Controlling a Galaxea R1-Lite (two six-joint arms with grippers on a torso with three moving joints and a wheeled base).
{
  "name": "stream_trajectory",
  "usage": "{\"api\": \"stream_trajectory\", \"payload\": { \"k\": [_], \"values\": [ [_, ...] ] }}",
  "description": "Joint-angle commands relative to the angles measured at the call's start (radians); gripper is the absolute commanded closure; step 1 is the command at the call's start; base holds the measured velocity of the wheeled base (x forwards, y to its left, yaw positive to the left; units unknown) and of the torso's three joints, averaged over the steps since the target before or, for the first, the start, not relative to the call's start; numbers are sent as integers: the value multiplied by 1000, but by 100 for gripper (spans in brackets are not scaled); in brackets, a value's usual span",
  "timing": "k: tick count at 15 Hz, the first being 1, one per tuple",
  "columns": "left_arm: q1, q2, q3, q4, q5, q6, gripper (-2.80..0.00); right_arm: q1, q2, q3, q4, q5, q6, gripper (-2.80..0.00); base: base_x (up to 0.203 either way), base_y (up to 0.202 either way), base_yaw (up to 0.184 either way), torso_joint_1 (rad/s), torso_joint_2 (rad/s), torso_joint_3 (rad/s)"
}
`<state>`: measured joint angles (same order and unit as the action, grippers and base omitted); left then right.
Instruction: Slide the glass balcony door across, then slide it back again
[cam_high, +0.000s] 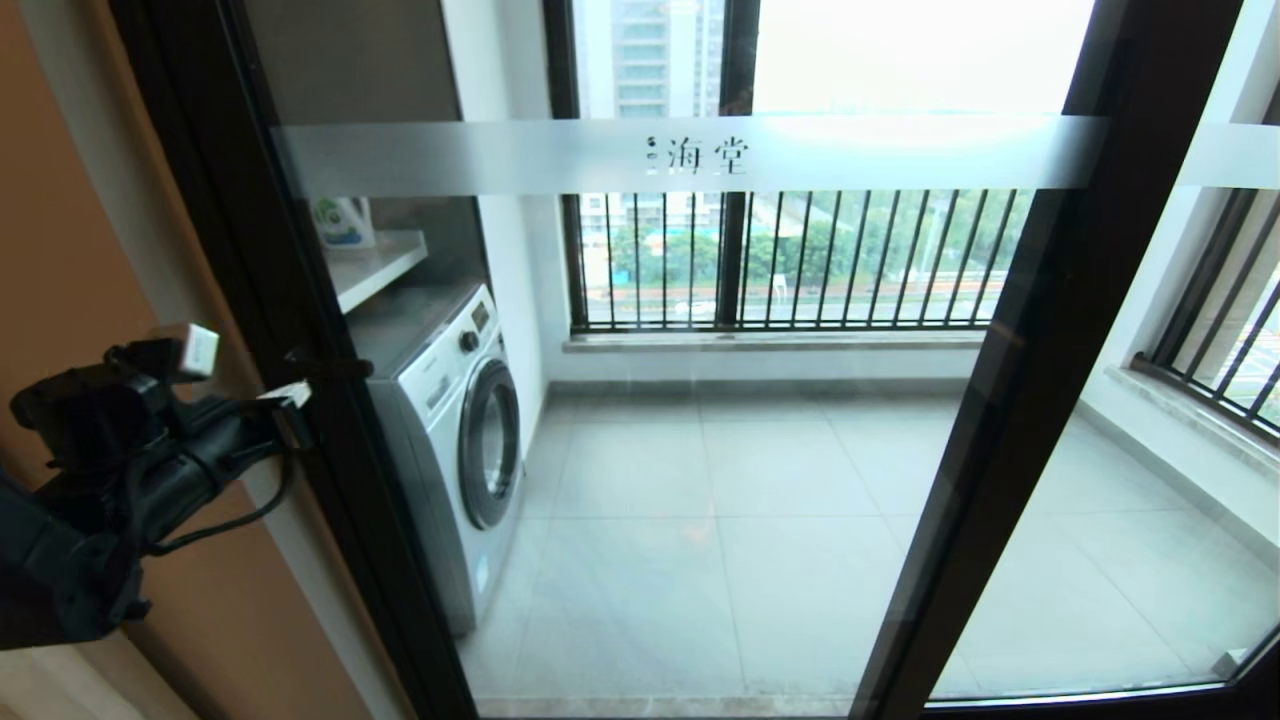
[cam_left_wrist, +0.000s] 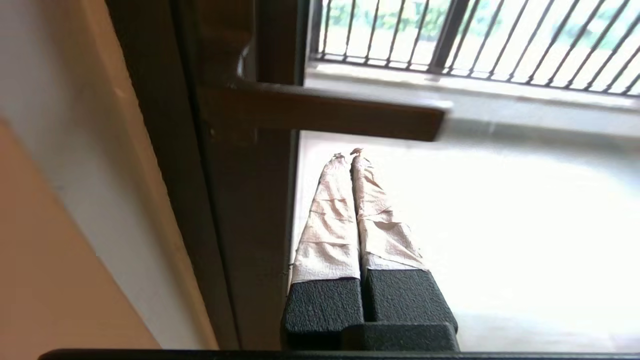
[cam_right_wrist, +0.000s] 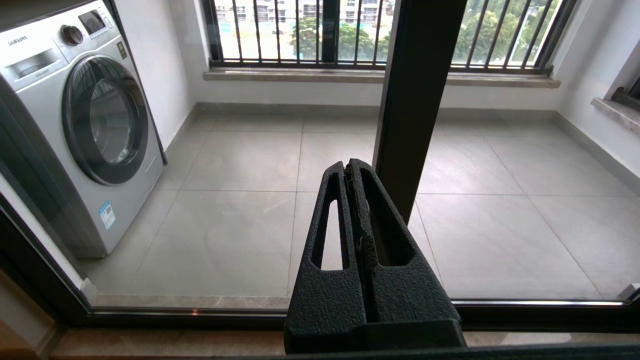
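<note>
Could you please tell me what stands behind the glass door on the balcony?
Behind the door: a washing machine, a shelf above holding a partly frame-hidden bottle, tiled floor and barred windows.

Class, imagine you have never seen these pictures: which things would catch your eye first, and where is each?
First, the glass balcony door fills the head view, its frosted band printed with Chinese characters running across the top. Behind the glass on the left stands a white washing machine. At the door's left stile, the left gripper, shut, sits just beside the dark handle.
</note>
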<state>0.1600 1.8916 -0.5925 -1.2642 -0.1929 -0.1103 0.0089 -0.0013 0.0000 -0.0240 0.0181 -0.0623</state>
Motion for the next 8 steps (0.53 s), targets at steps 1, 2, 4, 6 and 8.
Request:
{"api": "stream_trajectory", "payload": {
  "k": [1,2,4,6,8],
  "values": [
    [0,-254,156,-41,-39,-47,0,0,1,12,-1,0,-1,0,0,0,0,0,0,0],
    [1,-353,214,-49,-65,-70,0,0,1,12,-1,0,-1,0,0,0,0,0,0,0],
    [1,-561,304,-14,-103,-111,0,0,1,12,-1,0,-1,0,0,0,0,0,0,0],
    [0,-781,346,112,-144,-133,0,0,1,12,-1,0,-1,0,0,0,0,0,0,0],
    [0,-1033,336,338,-222,-158,0,0,1,12,-1,0,-1,0,0,0,0,0,0,0]
  ]
}}
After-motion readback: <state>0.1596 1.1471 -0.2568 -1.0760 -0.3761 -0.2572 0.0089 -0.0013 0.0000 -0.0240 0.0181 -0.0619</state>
